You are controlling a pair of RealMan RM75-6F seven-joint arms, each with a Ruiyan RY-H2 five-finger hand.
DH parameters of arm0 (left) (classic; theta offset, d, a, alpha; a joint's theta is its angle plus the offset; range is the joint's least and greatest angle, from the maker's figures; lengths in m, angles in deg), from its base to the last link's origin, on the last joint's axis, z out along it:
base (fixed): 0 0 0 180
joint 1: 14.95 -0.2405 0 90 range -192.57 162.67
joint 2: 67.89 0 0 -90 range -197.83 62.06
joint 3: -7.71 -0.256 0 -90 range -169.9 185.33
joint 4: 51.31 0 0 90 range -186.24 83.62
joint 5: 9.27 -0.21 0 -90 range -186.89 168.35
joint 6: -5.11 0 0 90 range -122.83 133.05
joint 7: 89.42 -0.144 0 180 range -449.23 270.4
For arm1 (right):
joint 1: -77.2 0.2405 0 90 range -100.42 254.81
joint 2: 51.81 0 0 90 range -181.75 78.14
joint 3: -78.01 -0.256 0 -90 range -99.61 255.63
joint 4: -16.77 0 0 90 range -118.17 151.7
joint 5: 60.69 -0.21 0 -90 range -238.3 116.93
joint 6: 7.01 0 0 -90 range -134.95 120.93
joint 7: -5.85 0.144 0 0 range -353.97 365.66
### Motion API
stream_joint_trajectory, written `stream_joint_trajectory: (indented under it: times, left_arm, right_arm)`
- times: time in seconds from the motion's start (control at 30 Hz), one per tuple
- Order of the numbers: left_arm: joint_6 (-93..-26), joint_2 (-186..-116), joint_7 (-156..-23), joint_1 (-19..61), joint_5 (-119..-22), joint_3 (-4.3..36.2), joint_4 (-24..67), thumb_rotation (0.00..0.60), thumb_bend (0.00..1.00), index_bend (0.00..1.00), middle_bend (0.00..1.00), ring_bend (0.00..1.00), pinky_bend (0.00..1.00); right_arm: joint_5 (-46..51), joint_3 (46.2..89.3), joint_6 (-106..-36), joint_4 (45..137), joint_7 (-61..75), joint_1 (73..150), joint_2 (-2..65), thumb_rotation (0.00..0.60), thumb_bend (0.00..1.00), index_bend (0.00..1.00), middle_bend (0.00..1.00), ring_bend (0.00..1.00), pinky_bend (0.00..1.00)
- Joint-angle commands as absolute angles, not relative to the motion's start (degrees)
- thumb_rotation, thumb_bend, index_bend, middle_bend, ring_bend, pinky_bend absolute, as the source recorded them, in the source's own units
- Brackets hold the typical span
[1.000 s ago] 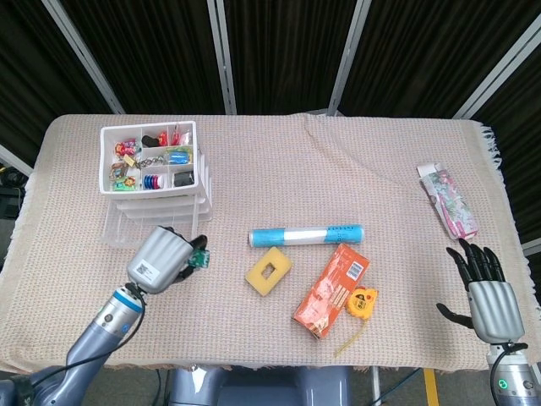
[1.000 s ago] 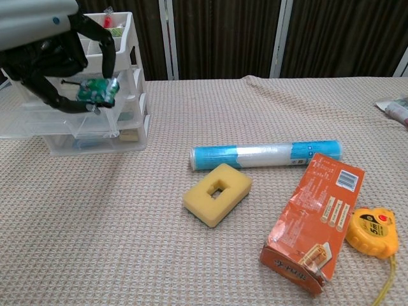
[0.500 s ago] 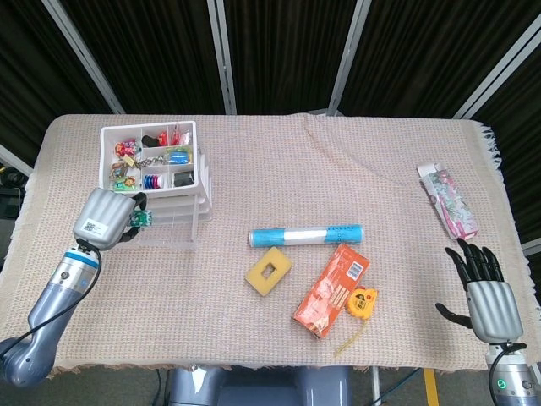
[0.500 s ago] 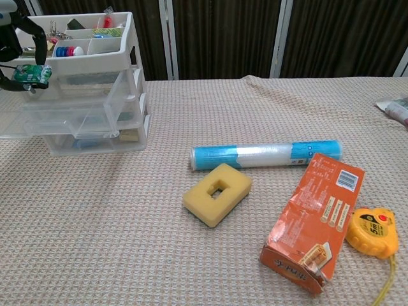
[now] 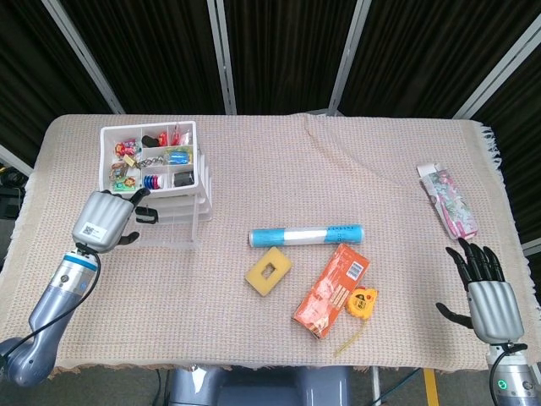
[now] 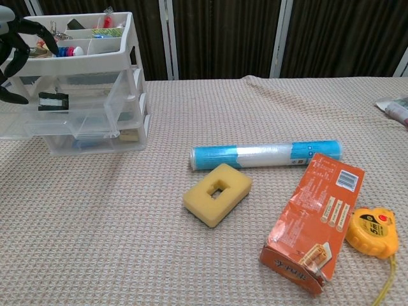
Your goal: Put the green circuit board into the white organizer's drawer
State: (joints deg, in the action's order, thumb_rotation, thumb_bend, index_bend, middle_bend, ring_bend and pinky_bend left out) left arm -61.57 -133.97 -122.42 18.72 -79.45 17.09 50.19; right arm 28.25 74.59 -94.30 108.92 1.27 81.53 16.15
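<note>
The white organizer stands at the table's back left, with clear drawers below its top tray. One drawer is pulled out toward the front. Inside it lies a dark flat piece with a white strip, also seen as a dark piece beside my fingers; I take it for the circuit board, though no green shows. My left hand hovers just left of the drawers with fingers spread and holds nothing. At the front right edge, my right hand rests open, far from the organizer.
Mid-table lie a blue roll, a yellow sponge with a square hole, an orange box and a yellow tape measure. A printed packet lies near the right edge. The top tray holds several small items.
My left hand carried the green board from the organizer's front to its left side, then spread its fingers and let go. The board now lies in the drawer. The right hand stayed still.
</note>
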Motion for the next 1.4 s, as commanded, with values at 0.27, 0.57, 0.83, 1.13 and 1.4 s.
stream_joint_trajectory:
  times: [0.27, 0.57, 0.83, 1.13, 1.4]
  left_arm:
    - [-73.02, -130.16, -115.52, 13.13, -111.55, 4.72, 45.65, 0.6, 1.0, 0.28, 0.22, 0.22, 0.35]
    - [-78.68, -131.93, -116.88, 11.64, -130.8, -2.63, 29.46, 0.6, 1.0, 0.31, 0.15, 0.11, 0.24]
    - [-71.2, -134.29, -121.54, 12.67, -130.51, -2.34, 24.89, 0.6, 1.0, 0.31, 0.11, 0.06, 0.2]
    - [-63.14, -136.55, -124.26, 14.91, -127.31, -0.54, 25.27, 0.6, 1.0, 0.31, 0.11, 0.06, 0.2]
    - [-60.96, -138.4, -125.5, 15.86, -123.75, 2.44, 25.0, 0.6, 1.0, 0.3, 0.1, 0.05, 0.19]
  right_arm:
    - [28.07, 74.44, -94.35, 108.88, 1.16, 81.54, 16.24, 0.6, 0.03, 0.12, 0.0, 0.0, 0.0]
    - [27.76, 74.33, -94.16, 109.16, 0.85, 81.6, 16.3, 0.6, 0.03, 0.12, 0.0, 0.0, 0.0]
    - [27.61, 74.31, -94.09, 109.26, 0.92, 81.58, 16.22, 0.6, 0.03, 0.12, 0.0, 0.0, 0.0]
    - [27.7, 74.29, -94.22, 109.22, 1.02, 81.55, 16.24, 0.6, 0.03, 0.12, 0.0, 0.0, 0.0]
    - [27.79, 74.34, -94.21, 109.16, 1.03, 81.56, 16.25, 0.6, 0.03, 0.12, 0.0, 0.0, 0.0]
